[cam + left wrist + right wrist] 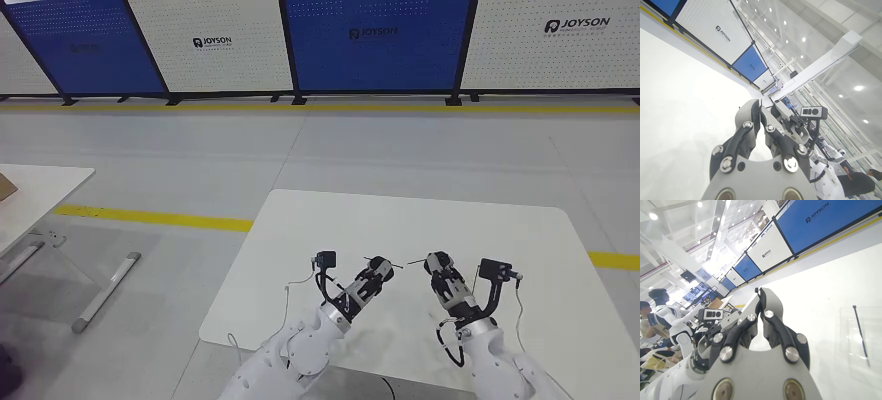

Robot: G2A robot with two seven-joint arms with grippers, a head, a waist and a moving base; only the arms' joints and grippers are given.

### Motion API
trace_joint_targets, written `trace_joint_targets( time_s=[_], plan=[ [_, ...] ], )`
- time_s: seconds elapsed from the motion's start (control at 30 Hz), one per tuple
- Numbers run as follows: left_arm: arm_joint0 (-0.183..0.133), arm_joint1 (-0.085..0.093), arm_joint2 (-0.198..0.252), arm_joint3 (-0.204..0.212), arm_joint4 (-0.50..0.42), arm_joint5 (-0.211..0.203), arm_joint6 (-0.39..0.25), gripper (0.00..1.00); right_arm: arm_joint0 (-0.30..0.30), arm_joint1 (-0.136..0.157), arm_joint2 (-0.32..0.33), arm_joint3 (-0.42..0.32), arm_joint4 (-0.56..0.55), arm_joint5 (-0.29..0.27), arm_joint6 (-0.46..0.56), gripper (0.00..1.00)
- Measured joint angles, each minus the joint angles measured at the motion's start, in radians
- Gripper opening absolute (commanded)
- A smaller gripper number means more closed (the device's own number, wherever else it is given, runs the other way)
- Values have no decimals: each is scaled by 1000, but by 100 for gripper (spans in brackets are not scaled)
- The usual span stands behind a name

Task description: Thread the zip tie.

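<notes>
The zip tie [402,265] is a thin black strand in the gap between the two claws, held above the white table [480,230]. From the top view it is too fine to follow along its length. In the left wrist view only a dark sliver [761,103] pokes past the tips; the rest is hidden between the ribbed black pads. The left gripper [760,106] is pinched tight on it. In the right wrist view a small black nub [756,289] stands out at the tip of the right gripper [759,293], whose fingers are likewise pressed together on the strand. Both claws have smooth grey shells, black linkages and bright round rivets.

Off to the side, a second zip tie [860,332] lies straight and flat on a clear sheet [874,344] whose edges are faint against the matt tabletop.
</notes>
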Motion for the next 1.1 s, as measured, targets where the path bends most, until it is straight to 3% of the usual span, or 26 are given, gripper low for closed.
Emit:
trace_joint_targets(
  time_s=[0.27,1.1],
  plan=[
    [0,-1,-1,-3,-4,9,1,0,-12,-10,9,-5,8,-25,-13,0],
    [1,-1,-7,-6,-21,5,-2,0,-17,-25,13,1,12,-26,8,0]
  ],
)
